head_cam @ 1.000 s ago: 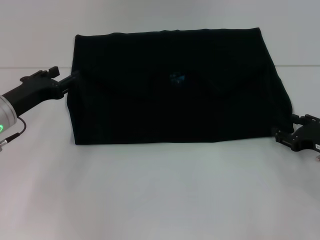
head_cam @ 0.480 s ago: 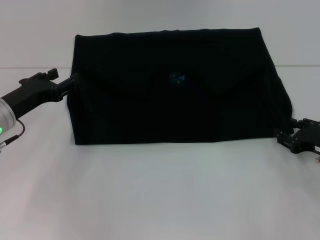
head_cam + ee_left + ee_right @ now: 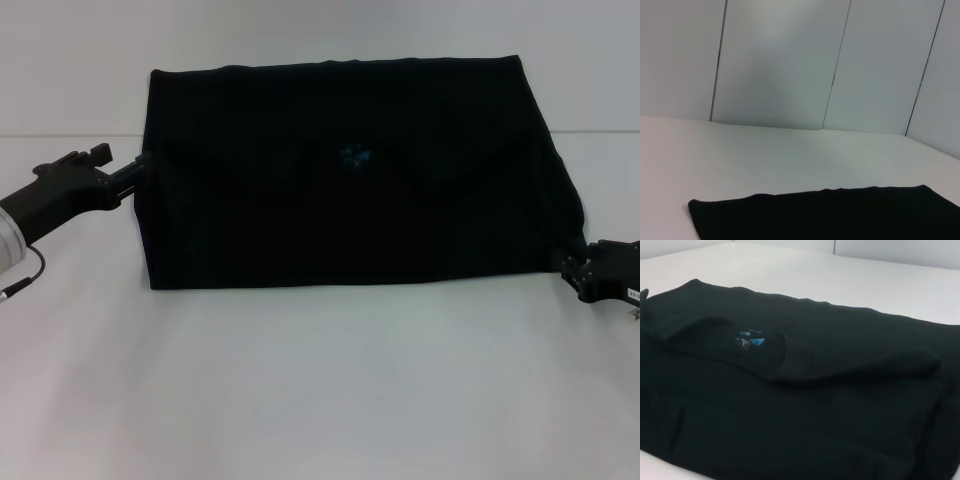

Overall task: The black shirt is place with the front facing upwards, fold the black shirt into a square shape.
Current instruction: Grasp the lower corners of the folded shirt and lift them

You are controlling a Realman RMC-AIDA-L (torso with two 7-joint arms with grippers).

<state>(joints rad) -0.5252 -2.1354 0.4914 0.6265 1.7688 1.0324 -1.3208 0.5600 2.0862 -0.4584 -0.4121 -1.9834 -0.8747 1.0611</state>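
Two hands flank the black shirt (image 3: 350,175), which lies flat on the white tabletop (image 3: 320,390) as a wide folded rectangle with its long edges running side to side. Nearest the camera, bare tabletop stretches in front of the shirt's straight near edge. At the shirt's near right corner sits the right hand (image 3: 585,268), low on the tabletop and just touching or just beside the cloth; whether its fingers grip the fabric or stand apart cannot be told from the head view. The right wrist view looks across the shirt (image 3: 790,390) from that corner and shows soft folds, a raised curved ridge of fabric and a small blue neck label (image 3: 750,341) on the upper layer.

Farther back, at the shirt's left edge, the left hand (image 3: 135,172) reaches in from the side, its dark tip held above the cloth about midway along that edge. It is mostly open; whether it has hold of the shirt cannot be told. The blue label (image 3: 352,155) shows near the shirt's middle, towards the far edge. In the left wrist view a strip of the shirt (image 3: 840,212) lies on the tabletop, and beyond its far edge rises a pale panelled wall (image 3: 790,65).
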